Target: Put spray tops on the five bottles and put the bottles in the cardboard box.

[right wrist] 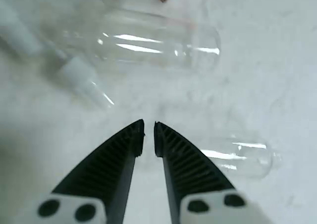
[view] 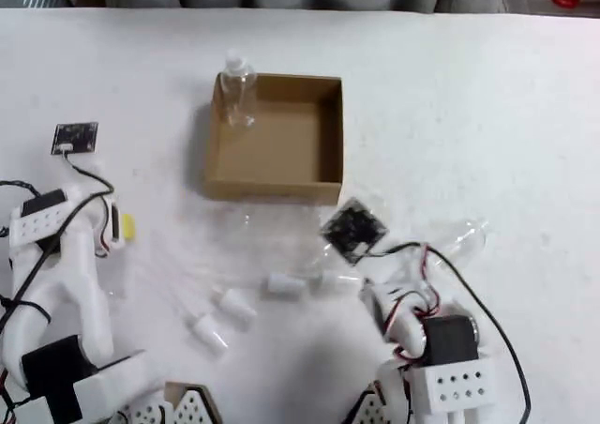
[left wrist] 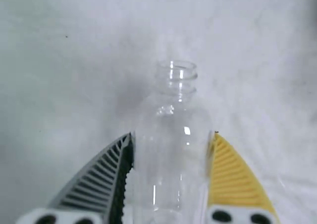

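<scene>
One uncapped clear bottle (left wrist: 171,110) sits clamped in your left gripper (left wrist: 171,140), near the table's left edge. Your right gripper (right wrist: 148,130) hangs all but closed on nothing, beside a lying bottle (right wrist: 148,40) toward the table's front right. Loose spray tops (view: 286,284) lie between the cardboard box (view: 323,175) and the front edge. Another bottle (view: 236,91) stands at the box's far-left corner.

One box (view: 274,141). Four white tops (view: 283,284) lie at its six o'clock. Four bottles can be counted: an upright bottle (view: 236,91) at the box's eleven o'clock, a held bottle (left wrist: 171,149), and two lying bottles (right wrist: 158,40) toward five o'clock.
</scene>
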`<state>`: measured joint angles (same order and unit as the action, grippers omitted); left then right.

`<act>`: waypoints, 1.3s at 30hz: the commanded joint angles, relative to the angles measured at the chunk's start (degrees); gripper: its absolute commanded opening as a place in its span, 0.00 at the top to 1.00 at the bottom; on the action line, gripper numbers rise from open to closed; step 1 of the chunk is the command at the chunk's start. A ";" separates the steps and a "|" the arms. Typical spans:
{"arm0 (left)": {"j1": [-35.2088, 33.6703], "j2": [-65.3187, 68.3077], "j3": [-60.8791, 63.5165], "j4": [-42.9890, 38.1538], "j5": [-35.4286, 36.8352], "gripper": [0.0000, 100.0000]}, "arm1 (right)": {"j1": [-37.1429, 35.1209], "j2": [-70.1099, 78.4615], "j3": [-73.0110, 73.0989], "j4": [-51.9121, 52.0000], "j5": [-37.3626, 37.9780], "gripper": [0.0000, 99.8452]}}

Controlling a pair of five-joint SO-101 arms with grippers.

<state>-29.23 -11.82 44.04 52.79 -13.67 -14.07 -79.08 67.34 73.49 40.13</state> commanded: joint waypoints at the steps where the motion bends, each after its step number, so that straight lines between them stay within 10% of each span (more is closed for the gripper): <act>1: -0.66 -3.74 -0.26 -2.02 0.88 0.97 | -10.77 0.13 -6.77 1.27 -2.81 0.98; 13: -0.66 -3.38 -0.26 -3.34 0.97 0.97 | -45.32 11.65 -2.11 -13.32 -16.88 0.98; 39: -0.66 -3.38 -0.09 -3.34 0.62 0.97 | -59.91 48.75 -4.92 -41.36 -34.46 0.86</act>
<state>-29.23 -11.82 44.04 50.77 -13.49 -73.49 -30.37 65.93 33.32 6.11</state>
